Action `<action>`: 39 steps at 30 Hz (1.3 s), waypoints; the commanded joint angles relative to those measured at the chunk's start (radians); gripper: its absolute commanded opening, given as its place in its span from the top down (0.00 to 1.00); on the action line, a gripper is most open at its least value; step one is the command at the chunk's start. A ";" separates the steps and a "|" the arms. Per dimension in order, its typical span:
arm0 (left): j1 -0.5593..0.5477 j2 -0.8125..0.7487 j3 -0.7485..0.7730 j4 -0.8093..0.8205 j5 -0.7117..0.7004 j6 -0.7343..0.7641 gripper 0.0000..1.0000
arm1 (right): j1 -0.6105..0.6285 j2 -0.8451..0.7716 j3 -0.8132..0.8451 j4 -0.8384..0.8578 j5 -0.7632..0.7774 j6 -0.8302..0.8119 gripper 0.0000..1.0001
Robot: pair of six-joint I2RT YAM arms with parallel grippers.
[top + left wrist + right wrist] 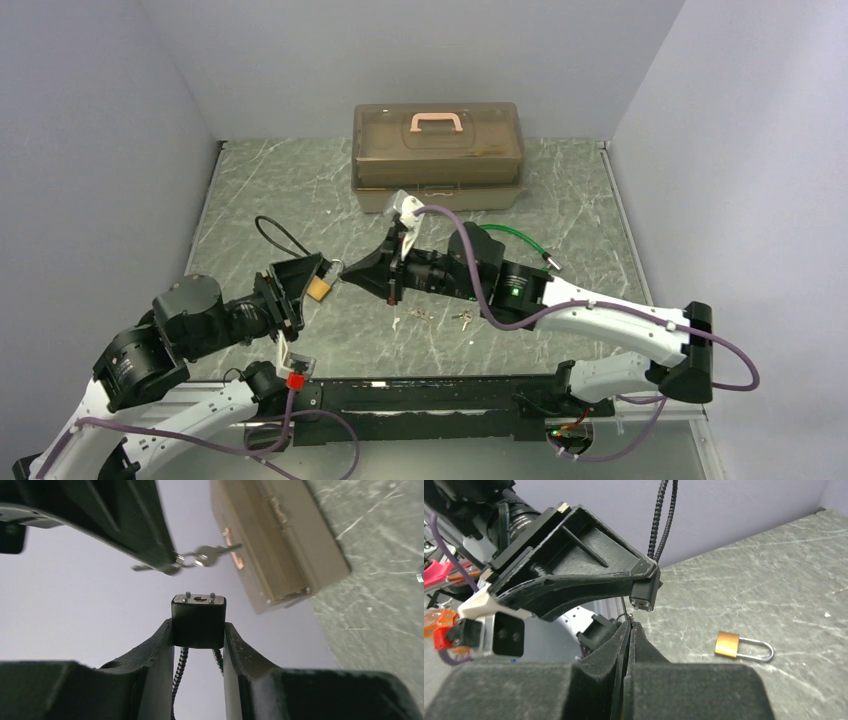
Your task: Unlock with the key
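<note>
Left gripper (198,632) sits in front of the toolbox (437,155) and off to its left. Its jaws are part-way spread and pinch the black cable lock (198,620) by its two sides. The lock's keyhole face (198,599) points away from the wrist, toward the right gripper (629,628). The black cable (662,515) runs out of the lock's back end between the left fingers (150,650), and in the top view it loops out in the air above the table left-front of the toolbox.

Right gripper comes in from the toolbox's front-right side, with its tip in front of the toolbox's left end. Its jaws are pressed together on a key (142,567), and the blade pokes out past the fingertip. A key ring (192,558) and a second key (220,550) hang off the other side of the tip. The key is near the keyhole face but apart from it, not inserted.

Brass padlock (741,645) lies flat on the table (300,180), front-left of the toolbox and below the two gripper tips. Its shackle looks closed. Loose keys (415,314) lie on the table further in front of the toolbox, under the right arm. Green cable (515,238) lies in front of the toolbox's right end. The toolbox is shut, with its pink handle (437,122) on top.
</note>
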 commanded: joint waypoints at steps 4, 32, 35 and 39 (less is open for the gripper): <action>-0.005 0.077 -0.047 -0.106 0.107 -0.137 1.00 | -0.026 -0.168 -0.081 -0.145 0.001 -0.032 1.00; -0.024 0.765 -0.310 0.158 0.322 -0.863 0.01 | -0.202 -0.496 -0.348 -0.315 0.073 0.015 1.00; 0.029 0.686 -0.200 0.057 0.433 -0.896 0.01 | -0.218 -0.462 -0.322 -0.317 0.019 0.005 1.00; 0.148 0.575 0.001 -0.098 0.588 -0.917 0.01 | -0.225 -0.377 -0.252 -0.354 -0.093 -0.033 1.00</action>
